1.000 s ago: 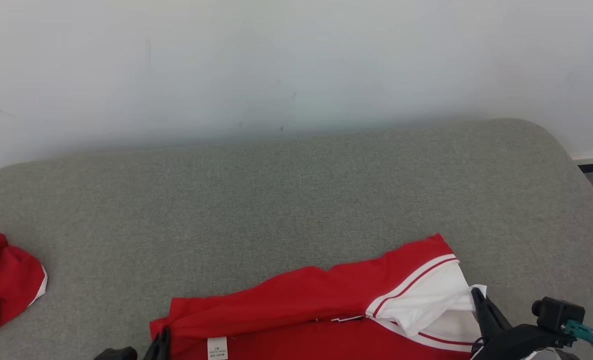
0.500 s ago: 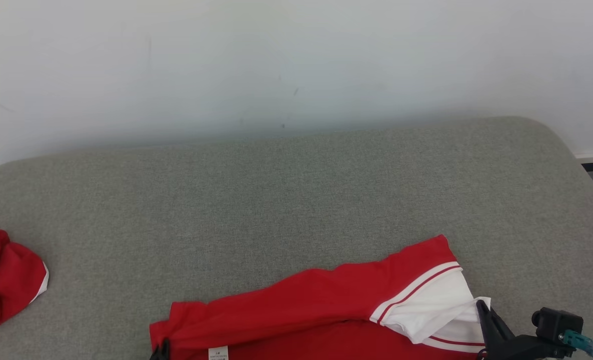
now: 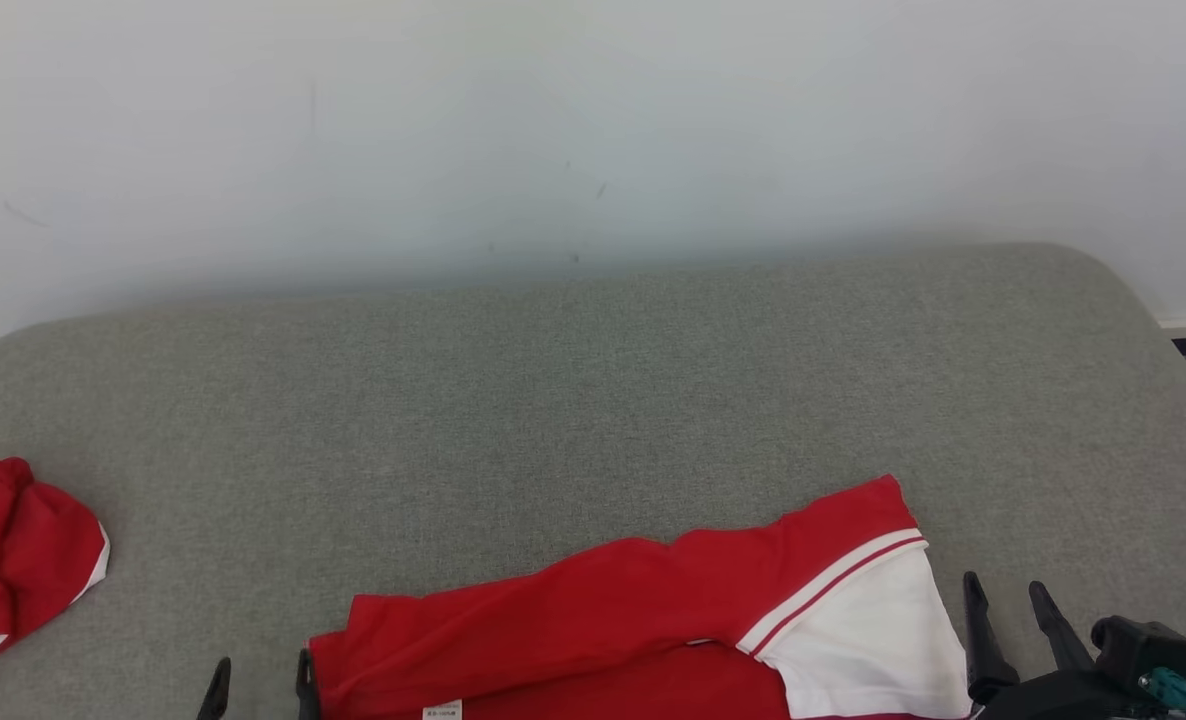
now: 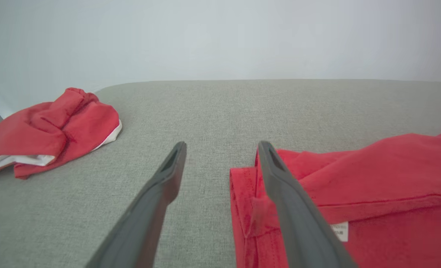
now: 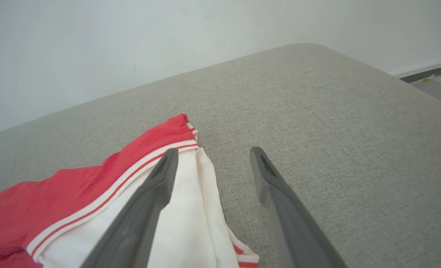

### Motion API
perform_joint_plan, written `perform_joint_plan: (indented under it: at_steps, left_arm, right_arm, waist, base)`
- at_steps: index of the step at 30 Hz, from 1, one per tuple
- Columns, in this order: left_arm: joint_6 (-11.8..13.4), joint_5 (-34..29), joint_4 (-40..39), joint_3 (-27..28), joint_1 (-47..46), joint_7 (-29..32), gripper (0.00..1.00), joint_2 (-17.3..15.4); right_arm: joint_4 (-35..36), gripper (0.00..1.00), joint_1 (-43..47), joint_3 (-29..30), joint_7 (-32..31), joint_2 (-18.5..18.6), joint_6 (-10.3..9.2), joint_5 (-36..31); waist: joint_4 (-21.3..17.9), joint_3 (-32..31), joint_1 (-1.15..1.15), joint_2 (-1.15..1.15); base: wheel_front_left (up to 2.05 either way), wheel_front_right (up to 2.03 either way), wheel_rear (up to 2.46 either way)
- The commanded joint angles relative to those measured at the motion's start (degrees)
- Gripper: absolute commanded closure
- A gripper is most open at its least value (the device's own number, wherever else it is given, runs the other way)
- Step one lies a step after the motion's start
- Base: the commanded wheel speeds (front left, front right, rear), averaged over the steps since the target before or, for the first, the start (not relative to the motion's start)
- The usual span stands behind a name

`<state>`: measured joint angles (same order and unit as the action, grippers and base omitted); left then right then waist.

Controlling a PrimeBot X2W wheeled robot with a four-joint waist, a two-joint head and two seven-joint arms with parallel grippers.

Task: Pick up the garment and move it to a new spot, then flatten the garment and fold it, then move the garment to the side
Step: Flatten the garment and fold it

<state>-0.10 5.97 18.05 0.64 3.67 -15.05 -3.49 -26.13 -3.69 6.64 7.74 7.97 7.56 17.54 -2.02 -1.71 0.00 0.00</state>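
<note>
Jaws are standing spread and empty on left gripper [image 3: 261, 668] and right gripper [image 3: 1003, 585]; red-and-white cloth garment [image 3: 633, 610] is lying between, near edge running out of frame.

Garment [image 3: 633, 610] red w/ white panel, red/white stripe trim; 2nd cloth [image 3: 23, 550] red; cushion [image 3: 593, 400] grey.

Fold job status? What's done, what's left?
Done, apparently: the garment lies flat on the grey cushion with one layer folded over. In hand: nothing; the left gripper and right gripper sit at its two ends, jaws open and empty. Left: any further fold, then moving it aside, perhaps towards the bunched red garment at the left.
</note>
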Motion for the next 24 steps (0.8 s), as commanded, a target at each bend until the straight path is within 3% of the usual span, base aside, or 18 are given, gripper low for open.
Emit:
perform_joint_plan:
  at_steps: [1, 11, 24]
  left_arm:
    - [0.4, -0.9, -1.4, 0.4, 1.1, -0.2, 0.0, 0.2]
    - [0.8, -3.3, -5.3, -0.1, 2.1, -0.2, 0.0, 0.5]
    - [0.4, -2.6, -3.8, -0.8, 1.5, -0.2, 0.0, 0.6]
  right_arm:
    - [0.3, 0.0, -0.6, 0.2, 0.6, -0.5, -0.16, -0.9]
    - [-3.4, 0.0, -4.5, -0.6, -0.3, -0.3, -0.16, -6.8]
    - [-12.9, 0.0, -8.7, -1.1, -10.4, 1.5, -0.16, -7.8]
  waist:
    - [0.2, -0.1, 0.0, 0.0]
    - [2.2, 0.9, 0.0, 0.0]
    - [4.4, 1.6, 0.0, 0.0]
  base:
    - [0.0, 0.0, 0.0]
    - [0.0, 0.0, 0.0]
    - [0.0, 0.0, 0.0]
